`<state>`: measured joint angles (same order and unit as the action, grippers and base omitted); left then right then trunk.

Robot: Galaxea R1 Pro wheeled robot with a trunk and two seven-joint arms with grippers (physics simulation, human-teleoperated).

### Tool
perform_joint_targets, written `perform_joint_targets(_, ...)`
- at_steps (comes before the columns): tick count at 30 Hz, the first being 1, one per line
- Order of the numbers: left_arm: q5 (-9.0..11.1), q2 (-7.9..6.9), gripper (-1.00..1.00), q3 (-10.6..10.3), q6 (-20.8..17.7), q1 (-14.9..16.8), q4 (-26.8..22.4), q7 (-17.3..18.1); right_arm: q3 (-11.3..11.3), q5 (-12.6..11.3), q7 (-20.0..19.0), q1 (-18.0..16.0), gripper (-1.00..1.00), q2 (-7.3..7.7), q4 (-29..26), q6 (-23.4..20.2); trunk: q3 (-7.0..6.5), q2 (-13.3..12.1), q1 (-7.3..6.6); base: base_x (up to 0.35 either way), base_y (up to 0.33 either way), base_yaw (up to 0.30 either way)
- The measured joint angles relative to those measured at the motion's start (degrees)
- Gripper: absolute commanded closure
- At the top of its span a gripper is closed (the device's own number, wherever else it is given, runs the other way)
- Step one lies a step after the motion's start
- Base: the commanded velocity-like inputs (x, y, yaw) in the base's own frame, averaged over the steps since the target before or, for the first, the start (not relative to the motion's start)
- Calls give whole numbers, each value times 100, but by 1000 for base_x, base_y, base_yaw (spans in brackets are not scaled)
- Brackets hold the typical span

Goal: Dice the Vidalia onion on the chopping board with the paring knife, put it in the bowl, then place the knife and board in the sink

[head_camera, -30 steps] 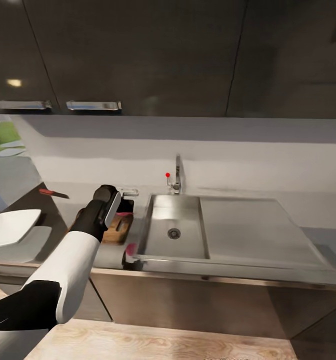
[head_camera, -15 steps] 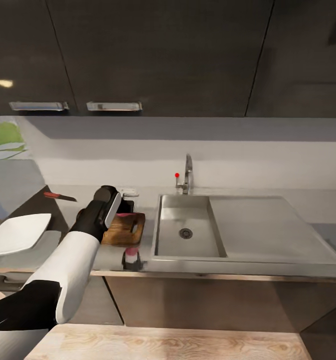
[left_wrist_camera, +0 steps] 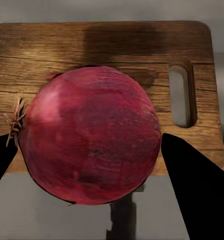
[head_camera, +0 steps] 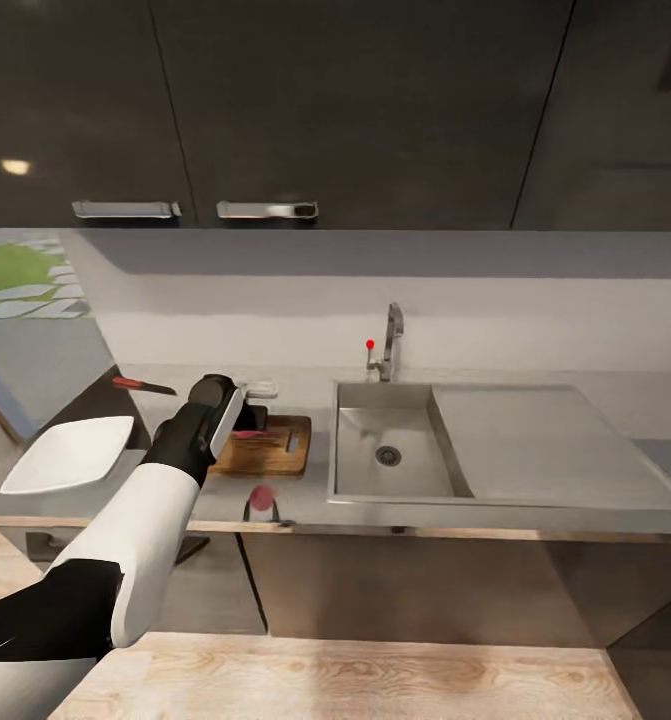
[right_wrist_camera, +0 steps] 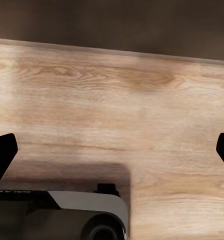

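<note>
Sliding sideways, the robot's view has shifted, so the brown wooden chopping board (head_camera: 265,448) now sits under the left gripper (left_wrist_camera: 87,150).
That gripper holds one round red Vidalia onion (left_wrist_camera: 89,147) above it. One red-handled paring knife (head_camera: 143,385), one white bowl (head_camera: 70,455), one steel sink (head_camera: 395,450). Right gripper (right_wrist_camera: 112,150) spread wide, probably empty.

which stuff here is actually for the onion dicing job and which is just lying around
For the job:
Vidalia onion, held in the left gripper
chopping board
paring knife
bowl
sink
countertop

Just there:
tap
upper cabinets
wooden floor
</note>
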<state>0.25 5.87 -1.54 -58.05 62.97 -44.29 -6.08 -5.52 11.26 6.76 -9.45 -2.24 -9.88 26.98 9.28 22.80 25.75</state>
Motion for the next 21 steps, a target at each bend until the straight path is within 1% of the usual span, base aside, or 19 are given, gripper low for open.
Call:
perform_joint_targets(6,-1,-3,100,1,0,-1,56,-1,0,0,-1,0,-100,0,0,0,0,0,-1,50,131,0)
perform_joint_targets(15,0,-5,100,1,0,0,108,-1,0,0,0,0,-100,0,0,0,0,1,-2,160,191,0)
perform_joint_targets(21,0,-5,100,0,1,0,204,0,3,0,-7,1,-100,0,2,0,0,0,0,59,49,0)
